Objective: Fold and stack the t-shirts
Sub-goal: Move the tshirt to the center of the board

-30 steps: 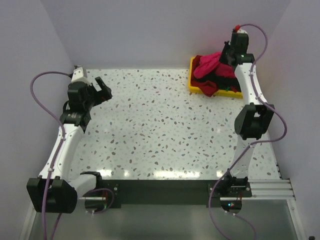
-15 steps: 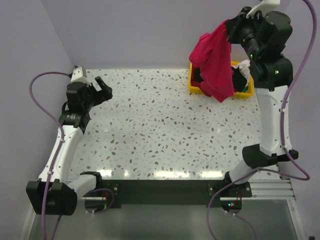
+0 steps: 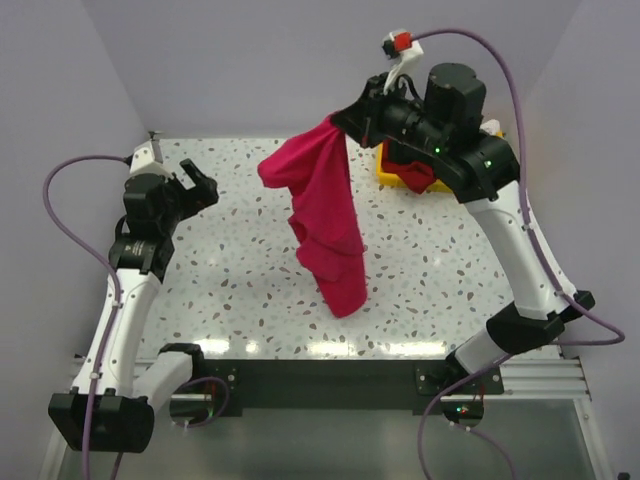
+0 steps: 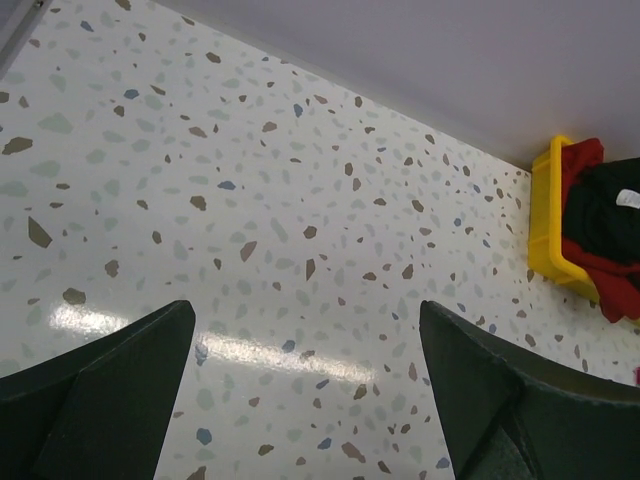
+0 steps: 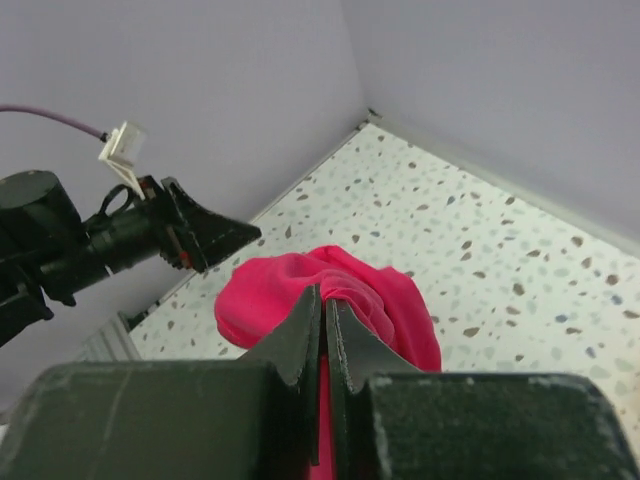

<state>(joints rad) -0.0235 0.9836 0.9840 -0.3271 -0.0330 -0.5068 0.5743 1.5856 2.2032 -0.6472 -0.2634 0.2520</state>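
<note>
Speckled tabletop [image 3: 230, 290] beneath both arms. Crimson-pink t-shirt [image 3: 325, 215] dangles over tabletop centre, top edge pinched tight in right end effector [image 3: 345, 118]. Yellow bin [image 4: 548, 220] in far right corner holds black t-shirt [image 4: 605, 215] and dark red t-shirt [image 4: 610, 285]. Left end effector [image 3: 195, 183] spread wide, holding nothing.

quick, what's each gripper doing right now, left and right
Left gripper: open, holding nothing.
Right gripper: shut on the crimson-pink t-shirt, which hangs from it.
</note>
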